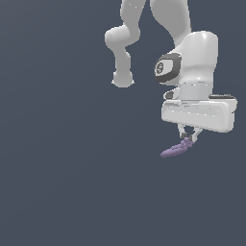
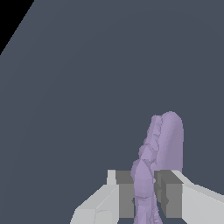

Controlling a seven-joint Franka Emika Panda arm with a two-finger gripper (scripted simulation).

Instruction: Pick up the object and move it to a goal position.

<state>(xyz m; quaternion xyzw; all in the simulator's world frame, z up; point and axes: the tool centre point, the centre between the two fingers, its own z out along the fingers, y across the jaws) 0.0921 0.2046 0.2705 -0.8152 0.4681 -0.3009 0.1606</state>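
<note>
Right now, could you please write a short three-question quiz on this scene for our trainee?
1. True or false: the gripper is shut on the purple object.
2. In the wrist view, where is the object gripped? A) at one end B) at its middle C) not at all
3. Fill in: in the exterior view, the object's free end points toward the view's ____.

Key: 1 true; 2 A, with most of its length sticking out past the fingers; 3 left, slightly downward.

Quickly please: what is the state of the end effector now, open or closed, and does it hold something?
End effector: closed on the lavender object, which sits between its fingers.
</note>
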